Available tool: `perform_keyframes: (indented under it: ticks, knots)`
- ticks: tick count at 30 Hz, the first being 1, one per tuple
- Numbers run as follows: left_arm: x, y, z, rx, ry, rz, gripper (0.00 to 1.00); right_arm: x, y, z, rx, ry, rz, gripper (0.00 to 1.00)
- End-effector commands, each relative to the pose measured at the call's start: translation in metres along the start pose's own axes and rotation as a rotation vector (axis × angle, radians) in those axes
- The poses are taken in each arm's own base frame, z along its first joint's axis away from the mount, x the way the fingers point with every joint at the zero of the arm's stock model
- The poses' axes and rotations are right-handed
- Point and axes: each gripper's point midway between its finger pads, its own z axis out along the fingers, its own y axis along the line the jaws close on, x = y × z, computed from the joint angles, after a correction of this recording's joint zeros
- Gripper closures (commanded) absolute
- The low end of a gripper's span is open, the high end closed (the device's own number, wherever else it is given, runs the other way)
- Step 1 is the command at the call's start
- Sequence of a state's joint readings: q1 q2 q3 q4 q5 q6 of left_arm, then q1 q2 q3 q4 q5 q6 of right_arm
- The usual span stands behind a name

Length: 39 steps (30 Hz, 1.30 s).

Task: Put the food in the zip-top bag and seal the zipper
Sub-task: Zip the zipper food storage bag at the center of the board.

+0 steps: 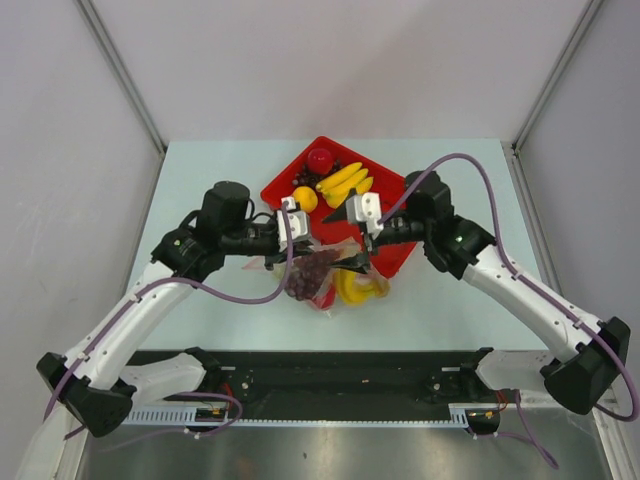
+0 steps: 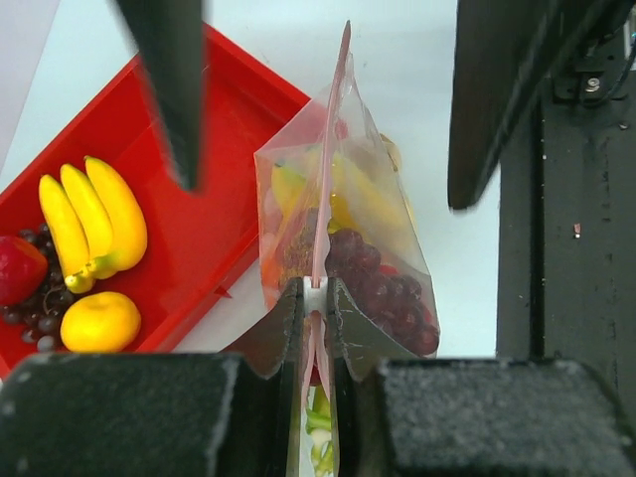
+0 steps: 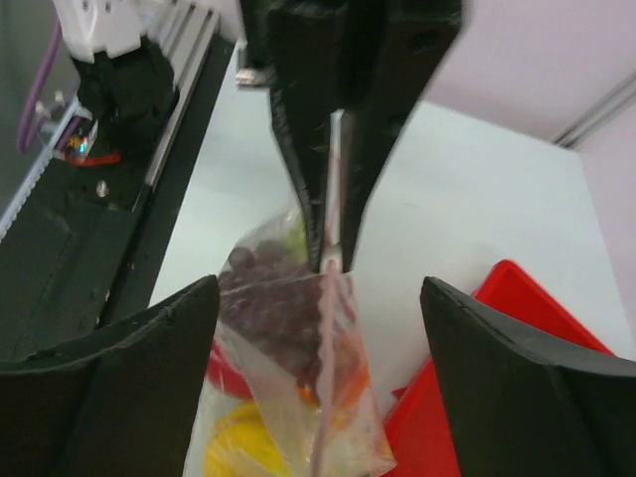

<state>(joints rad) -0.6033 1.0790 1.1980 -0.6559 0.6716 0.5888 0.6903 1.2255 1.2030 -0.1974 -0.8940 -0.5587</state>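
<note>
The zip-top bag point(image 1: 325, 272) hangs upright off the table just in front of the red tray. It holds dark grapes point(image 2: 383, 283), yellow bananas point(image 1: 358, 287), something red and a green stalk. My left gripper point(image 2: 316, 294) is shut on the pink zipper point(image 2: 328, 169) at one end of the strip; it also shows in the top view point(image 1: 303, 248). My right gripper point(image 3: 320, 288) is open, with its fingers point(image 3: 119, 368) standing wide on either side of the bag's other end and not touching it. On the tray lie bananas point(image 2: 89, 219), an orange fruit point(image 2: 99, 321), a red apple point(image 1: 320, 160) and grapes point(image 2: 30, 323).
The red tray point(image 1: 395, 250) sits at the middle back of the table, tilted like a diamond, with its near corner under the right gripper. A black rail point(image 1: 340, 375) runs along the near edge. Grey walls close in the table on three sides.
</note>
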Motion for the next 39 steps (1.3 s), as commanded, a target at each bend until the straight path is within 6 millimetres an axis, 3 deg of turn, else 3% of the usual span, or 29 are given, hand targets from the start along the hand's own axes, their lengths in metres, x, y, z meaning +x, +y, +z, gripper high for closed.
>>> perform_keyframes:
  ticks: [1, 3, 4, 8, 9, 10, 13, 20, 25, 33, 39]
  knots:
    - [-0.027, 0.010, -0.001, -0.046, -0.064, 0.031, 1.00, 0.030, 0.005, 0.007, -0.007, 0.149, -0.085, 0.20]
    - [-0.027, 0.007, 0.002, -0.040, -0.067, 0.027, 1.00, 0.039, 0.007, 0.006, -0.009, 0.181, -0.071, 0.29]
    - [-0.026, 0.004, 0.004, -0.031, -0.066, 0.027, 1.00, 0.041, 0.006, 0.005, -0.001, 0.197, -0.069, 0.40]
    - [-0.029, 0.001, 0.008, -0.022, -0.074, 0.026, 1.00, 0.047, 0.005, 0.003, 0.017, 0.229, -0.068, 0.53]
    - [-0.028, 0.000, 0.009, -0.018, -0.069, 0.024, 1.00, 0.048, 0.004, 0.003, 0.021, 0.233, -0.068, 0.60]
    - [-0.028, -0.001, 0.010, -0.012, -0.067, 0.025, 1.00, 0.048, 0.001, 0.001, 0.036, 0.241, -0.074, 0.78]
    - [-0.024, -0.003, 0.010, -0.012, -0.050, 0.019, 1.00, 0.050, -0.003, -0.003, 0.063, 0.265, -0.081, 1.00]
    - [0.019, -0.010, 0.003, -0.052, 0.082, -0.016, 1.00, 0.057, -0.020, -0.035, 0.142, 0.273, -0.016, 1.00]
    - [0.034, -0.016, -0.005, -0.076, 0.119, -0.022, 0.99, 0.051, -0.022, -0.053, 0.169, 0.227, -0.044, 1.00]
    - [0.050, -0.006, -0.020, -0.174, 0.173, -0.002, 0.99, 0.058, -0.013, -0.071, 0.174, 0.214, -0.066, 1.00]
    - [0.064, 0.013, -0.045, -0.260, 0.220, -0.051, 0.98, 0.058, -0.015, -0.079, 0.200, 0.212, -0.035, 1.00]
